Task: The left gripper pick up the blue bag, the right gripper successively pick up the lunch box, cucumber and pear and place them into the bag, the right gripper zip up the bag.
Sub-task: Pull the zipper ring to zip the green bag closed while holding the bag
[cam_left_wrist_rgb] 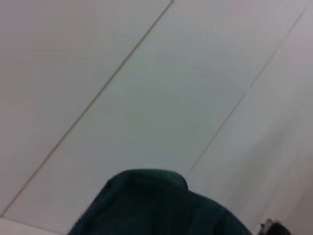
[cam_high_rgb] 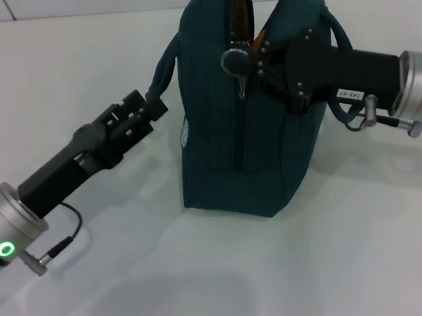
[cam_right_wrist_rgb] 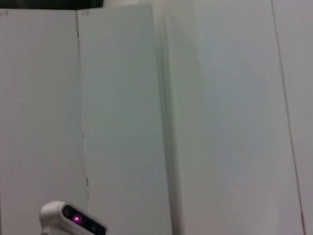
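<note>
The blue bag (cam_high_rgb: 248, 118) stands upright on the white table (cam_high_rgb: 317, 267), a little above the middle of the head view. The left gripper (cam_high_rgb: 155, 107) is at the bag's 9 o'clock side, at the loop of one handle (cam_high_rgb: 165, 69) that hangs there. The right gripper (cam_high_rgb: 241, 63) comes from 3 o'clock and lies over the top of the bag, at the ring zipper pull (cam_high_rgb: 233, 58). The zipper looks closed down the side facing the camera, and only a short gap with something orange remains at 12 o'clock. The second handle (cam_high_rgb: 337, 32) is behind the right arm.

The left gripper's fingers are closed on the handle. The right gripper's fingertips are together at the ring pull and seem to pinch it. In the left wrist view only a part of the bag (cam_left_wrist_rgb: 156, 205) shows, in front of pale wall panels (cam_left_wrist_rgb: 146, 98).
</note>
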Controlling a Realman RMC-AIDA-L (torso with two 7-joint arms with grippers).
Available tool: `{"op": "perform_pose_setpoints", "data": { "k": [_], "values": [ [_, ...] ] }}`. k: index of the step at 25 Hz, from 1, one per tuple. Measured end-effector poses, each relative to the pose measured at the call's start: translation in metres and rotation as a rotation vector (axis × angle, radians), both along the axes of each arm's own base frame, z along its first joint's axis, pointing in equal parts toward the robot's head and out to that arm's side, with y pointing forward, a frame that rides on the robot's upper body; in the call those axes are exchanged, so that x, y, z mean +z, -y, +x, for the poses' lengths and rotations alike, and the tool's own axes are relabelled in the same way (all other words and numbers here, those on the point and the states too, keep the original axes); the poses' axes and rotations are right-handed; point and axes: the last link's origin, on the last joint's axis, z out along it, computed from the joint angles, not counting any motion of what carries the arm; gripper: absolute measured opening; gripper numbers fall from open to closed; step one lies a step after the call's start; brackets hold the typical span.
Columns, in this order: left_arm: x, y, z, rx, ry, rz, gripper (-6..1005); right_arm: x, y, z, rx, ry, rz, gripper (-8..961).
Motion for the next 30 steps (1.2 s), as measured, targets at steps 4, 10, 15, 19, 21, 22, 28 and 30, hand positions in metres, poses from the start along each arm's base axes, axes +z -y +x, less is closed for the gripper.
{"op": "perform_pose_setpoints", "data": {
  "k": [4, 10, 15, 19, 21, 22, 28, 30],
  "values": [
    [-0.009, 0.001, 0.004, -0.034, -0.041, -0.007, 776, -0.002, 0.0, 0.005, -0.038, 0.0, 0.008, 28],
    [-0.014, -0.002, 0.008, -0.051, -0.06, -0.009, 776, -0.001, -0.003, 0.004, -0.051, -0.012, 0.019, 28],
    [-0.015, -0.003, 0.009, -0.058, -0.06, -0.011, 775, -0.003, -0.004, -0.005, -0.019, -0.005, 0.008, 29],
    [-0.014, -0.004, 0.01, -0.064, -0.059, -0.011, 775, -0.007, -0.005, -0.012, -0.009, -0.007, 0.001, 29],
    [-0.014, -0.004, 0.011, -0.065, -0.059, -0.011, 774, -0.01, -0.004, -0.016, 0.004, -0.004, -0.003, 30],
    [-0.014, -0.005, 0.011, -0.065, -0.06, -0.011, 774, -0.011, -0.004, -0.017, 0.009, -0.002, -0.004, 30],
    [-0.016, -0.012, 0.014, -0.071, -0.073, -0.009, 774, -0.013, -0.003, -0.017, 0.018, 0.011, -0.004, 31],
    [-0.017, -0.016, 0.014, -0.064, -0.09, -0.009, 773, -0.013, -0.003, -0.016, 0.013, 0.013, -0.002, 31]
  ]
}}
